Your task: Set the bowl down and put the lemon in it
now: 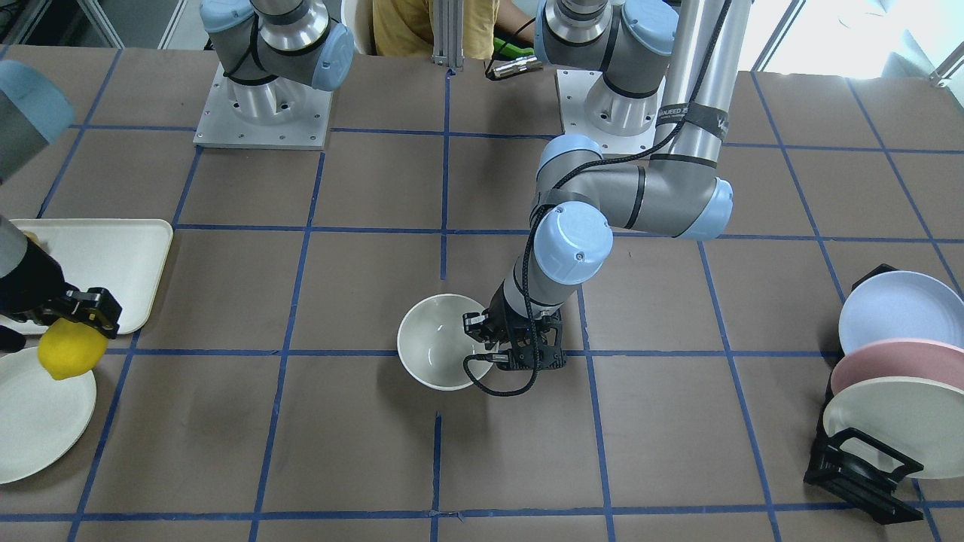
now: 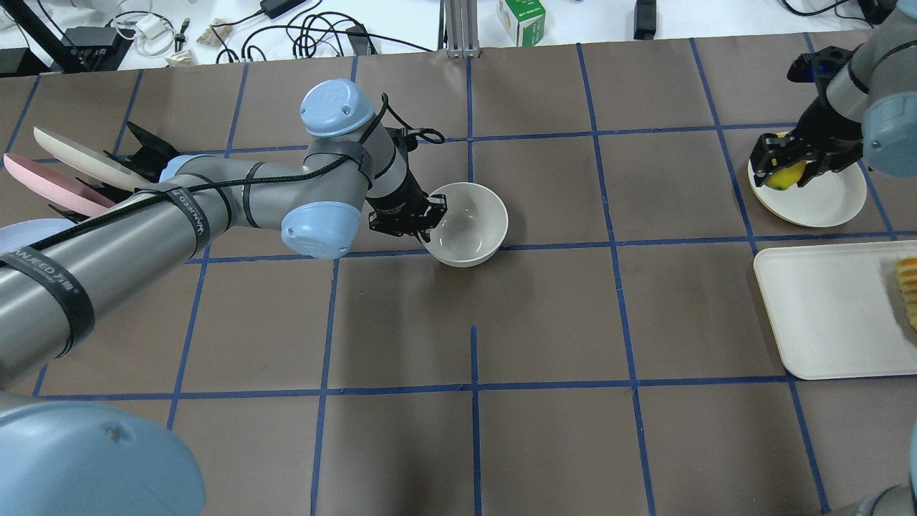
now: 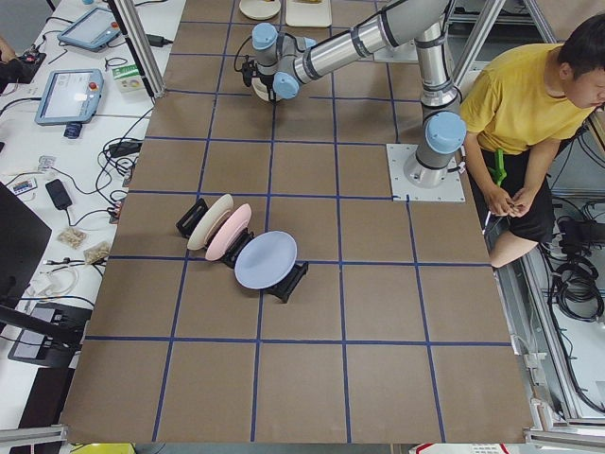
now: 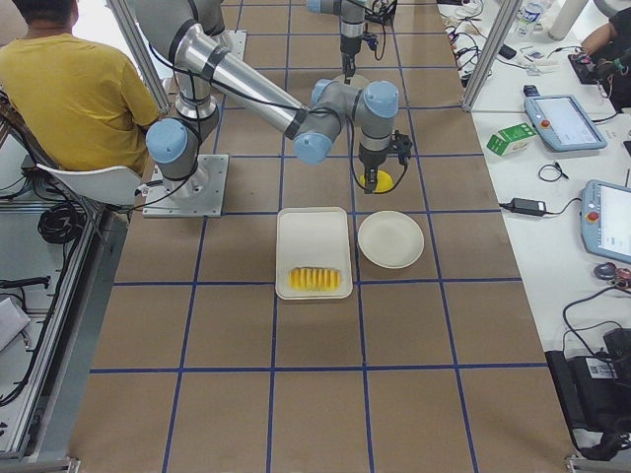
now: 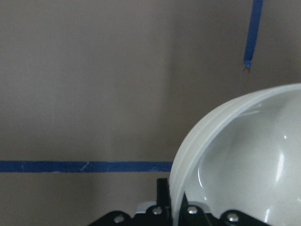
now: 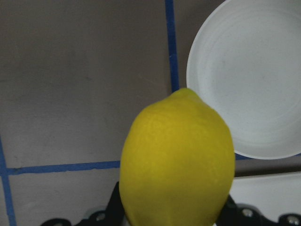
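The cream bowl point(image 1: 438, 342) stands upright at the table's middle, and also shows in the overhead view point(image 2: 469, 223). My left gripper point(image 1: 482, 333) is shut on its rim, on the side nearest the arm. In the left wrist view the rim point(image 5: 188, 155) runs between the fingers. My right gripper point(image 2: 786, 170) is shut on the yellow lemon point(image 1: 71, 352) and holds it above the edge of a flat cream plate point(image 1: 34, 425). The lemon fills the lower middle of the right wrist view point(image 6: 176, 160).
A cream tray point(image 2: 824, 315) with a ridged orange-yellow bread roll lies beside the plate point(image 2: 824, 201). A black rack with blue, pink and cream plates point(image 1: 896, 376) stands at the other end. A person sits behind the robot bases.
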Robot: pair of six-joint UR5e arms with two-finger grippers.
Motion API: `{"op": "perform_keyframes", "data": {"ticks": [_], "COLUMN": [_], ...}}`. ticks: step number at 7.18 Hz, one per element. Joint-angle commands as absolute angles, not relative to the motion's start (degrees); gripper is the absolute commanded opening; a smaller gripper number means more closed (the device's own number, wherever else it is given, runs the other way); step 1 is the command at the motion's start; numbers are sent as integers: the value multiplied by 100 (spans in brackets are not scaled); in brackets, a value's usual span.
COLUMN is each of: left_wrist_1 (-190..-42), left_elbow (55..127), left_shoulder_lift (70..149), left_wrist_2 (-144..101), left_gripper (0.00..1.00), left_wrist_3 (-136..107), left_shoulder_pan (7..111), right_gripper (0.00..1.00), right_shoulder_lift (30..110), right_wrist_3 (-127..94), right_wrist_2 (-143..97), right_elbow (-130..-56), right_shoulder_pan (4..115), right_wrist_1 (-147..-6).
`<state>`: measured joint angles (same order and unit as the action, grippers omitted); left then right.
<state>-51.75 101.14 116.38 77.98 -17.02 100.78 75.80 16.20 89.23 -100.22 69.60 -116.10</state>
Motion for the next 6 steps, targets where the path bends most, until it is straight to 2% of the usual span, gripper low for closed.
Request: {"op": "perform_keyframes", "data": {"ticks": [1, 4, 5, 6], "left_wrist_1": [-4933, -5445, -6232, -7397], "left_elbow": [10081, 9915, 9731, 9234], "left_shoulder_lift": [11760, 11191, 10788, 10384], "left_wrist_2": [7822, 8702, 8849, 8885], "left_gripper": [99, 100, 100, 100], "left_wrist_3": [-1854, -826, -261, -185], "left_shoulder_pan": [10081, 9697, 9433, 9248], "right_gripper": [0, 0, 0, 0], "right_shoulder_lift": [7778, 7892, 7866, 7849], "right_wrist_3": [586, -881, -1627, -1931], "right_wrist_2": [8912, 8877, 8868, 8868], "right_elbow": [-10028, -10011, -10011, -10019], "right_shoulder_pan": [7600, 8723, 9215, 9550], "right_wrist_1": [-11321, -11303, -11364, -11364]}}
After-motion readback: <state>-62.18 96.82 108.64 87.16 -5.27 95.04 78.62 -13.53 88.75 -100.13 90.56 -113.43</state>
